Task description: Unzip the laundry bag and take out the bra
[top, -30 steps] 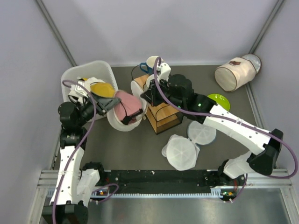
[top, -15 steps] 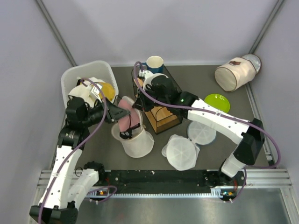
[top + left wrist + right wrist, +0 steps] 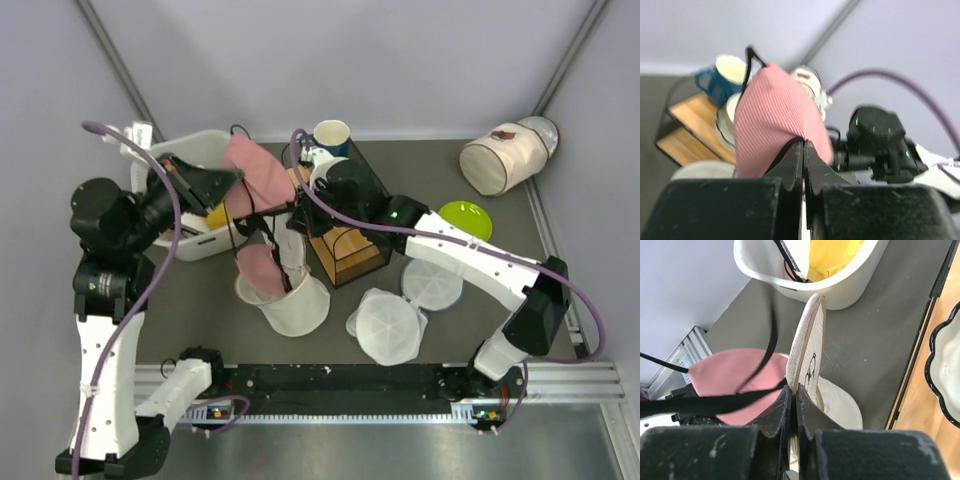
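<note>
Top view: left pincer (image 3: 232, 180) clamped on bra (image 3: 256, 172), held up left of centre; the lower cup sits at the mouth of the laundry bag (image 3: 298, 305), which is on the surface (image 3: 200, 300).
Left wrist: tips pinch the bra's dark edging.
Right wrist: right pincer (image 3: 794, 390) clamped on the laundry bag's upright rim, below the white basket (image 3: 850, 287).

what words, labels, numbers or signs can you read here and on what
No words or numbers are readable in any view.
small dark mark on the round cream-beige fabric laundry bag: a tiny figure, no legible letters
brown tag on the white cylinder bag with brown trim: too small to read
</note>
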Robot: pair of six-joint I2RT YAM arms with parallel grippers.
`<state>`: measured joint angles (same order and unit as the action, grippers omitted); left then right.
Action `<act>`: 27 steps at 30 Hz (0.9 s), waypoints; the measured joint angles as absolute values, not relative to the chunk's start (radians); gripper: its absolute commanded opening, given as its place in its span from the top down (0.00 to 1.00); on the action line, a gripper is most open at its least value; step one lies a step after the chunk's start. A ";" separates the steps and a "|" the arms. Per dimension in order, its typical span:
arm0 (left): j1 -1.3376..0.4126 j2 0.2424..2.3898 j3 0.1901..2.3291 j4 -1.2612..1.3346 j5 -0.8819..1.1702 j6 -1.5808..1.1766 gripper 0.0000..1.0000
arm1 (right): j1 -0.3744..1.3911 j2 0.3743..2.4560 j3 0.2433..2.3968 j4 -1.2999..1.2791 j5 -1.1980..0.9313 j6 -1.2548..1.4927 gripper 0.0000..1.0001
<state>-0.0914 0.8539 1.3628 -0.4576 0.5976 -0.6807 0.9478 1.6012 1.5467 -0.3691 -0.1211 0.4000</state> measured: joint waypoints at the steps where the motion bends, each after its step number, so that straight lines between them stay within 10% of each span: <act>1: -0.089 0.882 1.419 -0.467 0.575 -0.671 1.00 | 0.948 1.596 1.546 -0.369 -0.120 0.398 1.00; 16: 0.010 1.180 1.897 -0.538 0.179 -0.492 1.00 | 0.948 1.538 1.542 -0.369 -0.102 0.387 1.00; 27: 0.218 1.312 1.671 -0.463 0.088 -0.465 1.00 | 0.948 1.538 1.537 -0.369 -0.119 0.385 1.00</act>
